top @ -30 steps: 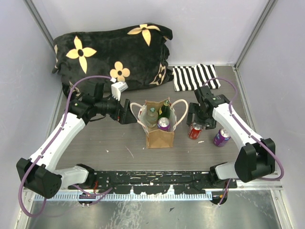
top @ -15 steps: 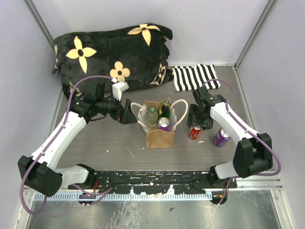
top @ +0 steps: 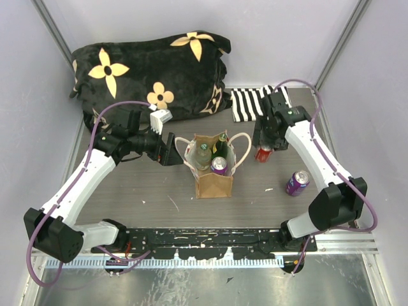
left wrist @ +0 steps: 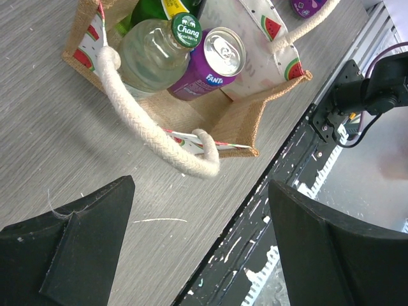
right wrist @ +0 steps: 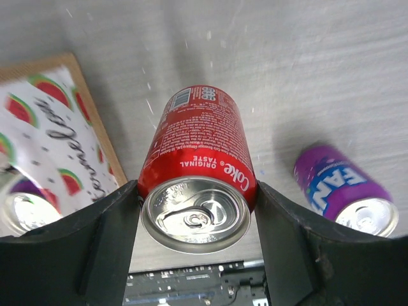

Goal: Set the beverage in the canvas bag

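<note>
We pinch the red can point(right wrist: 197, 146) in our right gripper point(right wrist: 197, 248), not yet bagged; the canvas bag point(top: 213, 185) to its left holds three drinks point(left wrist: 153, 57), left gripper point(left wrist: 197, 255) spread.

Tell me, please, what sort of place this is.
Probably a robotics lab test cell: plain pale panels in a metal frame enclose a grey table, with a black mounting rail at its near edge.
</note>
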`<state>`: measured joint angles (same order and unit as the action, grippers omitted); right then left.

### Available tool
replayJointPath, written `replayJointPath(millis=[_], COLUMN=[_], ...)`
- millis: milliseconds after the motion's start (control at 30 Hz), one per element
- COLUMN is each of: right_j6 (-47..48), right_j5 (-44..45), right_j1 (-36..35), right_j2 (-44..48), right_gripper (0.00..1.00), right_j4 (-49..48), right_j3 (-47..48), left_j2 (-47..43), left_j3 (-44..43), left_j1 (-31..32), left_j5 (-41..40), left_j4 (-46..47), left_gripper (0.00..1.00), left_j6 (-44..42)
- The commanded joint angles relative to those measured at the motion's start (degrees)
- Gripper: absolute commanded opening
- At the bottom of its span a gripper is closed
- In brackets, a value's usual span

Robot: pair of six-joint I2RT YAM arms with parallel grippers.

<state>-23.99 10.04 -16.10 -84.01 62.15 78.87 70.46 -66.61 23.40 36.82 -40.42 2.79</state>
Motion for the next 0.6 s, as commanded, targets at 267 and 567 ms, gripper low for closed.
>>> replayJointPath(millis=[267, 567], right_j6=[4.04, 2.38], right_j5=[-2.65, -5.94], right_j1=[1.34, -9.84], right_j2=[-8.85, -17.24], right_gripper=[0.01, 0.01], right_j4=[-0.74, 4.02], right_j3=[35.00, 55.75], left_j2=[-0.93, -1.28], left_j3=[-0.05, 0.17], left_j1=[0.07, 0.07], left_j5=[-0.27, -0.52], left_j4=[0.26, -0.16], left_gripper=[0.93, 0.93], left_j6=[-0.77, -0.92])
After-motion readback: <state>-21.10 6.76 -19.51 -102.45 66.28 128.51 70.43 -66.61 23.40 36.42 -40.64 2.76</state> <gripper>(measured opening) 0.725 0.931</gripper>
